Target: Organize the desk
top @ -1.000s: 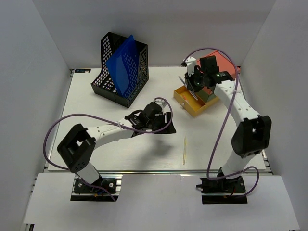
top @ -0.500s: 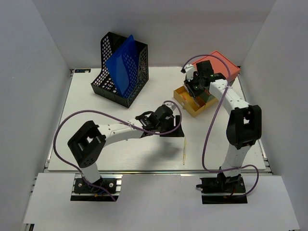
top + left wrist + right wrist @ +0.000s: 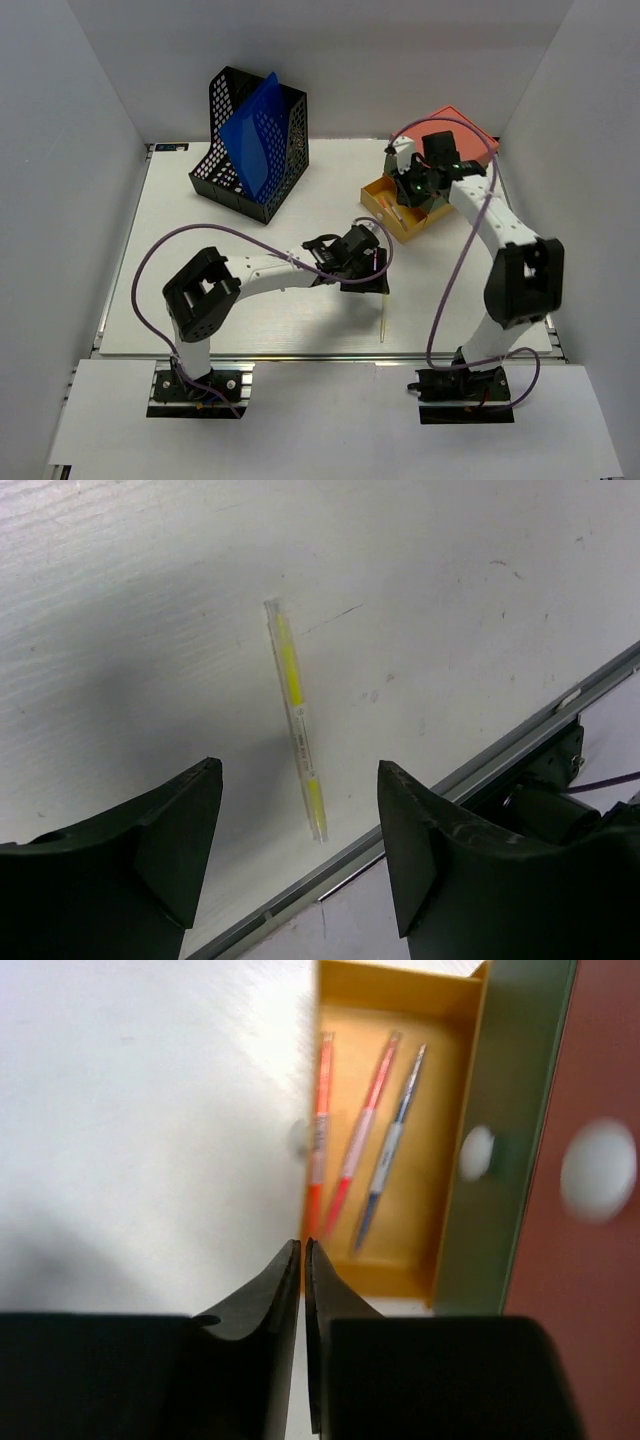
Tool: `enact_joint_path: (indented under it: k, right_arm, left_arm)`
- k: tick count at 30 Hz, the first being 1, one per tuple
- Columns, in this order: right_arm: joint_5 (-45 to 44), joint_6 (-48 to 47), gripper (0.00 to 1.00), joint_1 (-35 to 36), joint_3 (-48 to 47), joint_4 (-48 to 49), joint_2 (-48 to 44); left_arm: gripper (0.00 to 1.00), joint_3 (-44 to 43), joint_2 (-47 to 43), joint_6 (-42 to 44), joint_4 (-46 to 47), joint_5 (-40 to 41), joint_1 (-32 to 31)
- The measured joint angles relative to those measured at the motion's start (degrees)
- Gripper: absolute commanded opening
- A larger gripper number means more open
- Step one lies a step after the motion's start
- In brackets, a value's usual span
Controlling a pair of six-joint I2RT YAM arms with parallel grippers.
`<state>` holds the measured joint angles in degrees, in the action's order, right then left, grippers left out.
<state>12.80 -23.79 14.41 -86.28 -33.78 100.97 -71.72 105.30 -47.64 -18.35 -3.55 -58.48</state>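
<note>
Pen, thin, light, stiff, likely to roll, lies on the counter by its near rail under the left gripper, fingers apart; mid-barrel looks the best hold. The right gripper is pressed together at the drawer.

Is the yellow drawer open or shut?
Open: the yellow drawer is pulled out, with three pens visible lying inside.

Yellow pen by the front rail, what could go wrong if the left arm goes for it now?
The yellow pen lies flat on the desk close to the front rail. The open left tool could knock it toward the edge instead of pinching it. The pen is also thin, so the fingers might scrape the desk or close above it.
</note>
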Motion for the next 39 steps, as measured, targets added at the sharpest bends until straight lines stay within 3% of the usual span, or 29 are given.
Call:
enact_joint_path:
  k: [7,12,23,26,31,39]
  right_arm:
    - [6.99,5.22,0.09,-2.78,11.26,1.53,-19.76]
    - [7.52,7.65,0.06,-5.49,17.4,3.06,-28.2]
    - [9.16,10.34,0.03,-9.35,21.18,3.52,-34.75]
    - [9.94,10.56,0.03,-9.9,22.18,3.41,-36.7]
    - [10.54,11.23,0.03,-10.67,23.1,3.34,-39.67]
    - [11.52,11.85,0.02,-11.69,23.52,3.32,-42.58]
  left_arm:
    - [0.66,-7.21,5.62,-0.96,-5.73,3.1,-1.97]
    - [0.61,-13.49,10.75,-1.44,-11.96,6.47,-4.74]
    - [0.51,-22.08,18.29,-2.8,-22.53,12.74,-9.29]
    - [0.41,-24.57,19.91,-3.19,-24.41,14.32,-9.88]
    - [0.35,-26.75,21.35,-4.07,-27.19,17.55,-10.69]
    - [0.33,-29.88,23.54,-5.4,-31.41,23.69,-12.76]
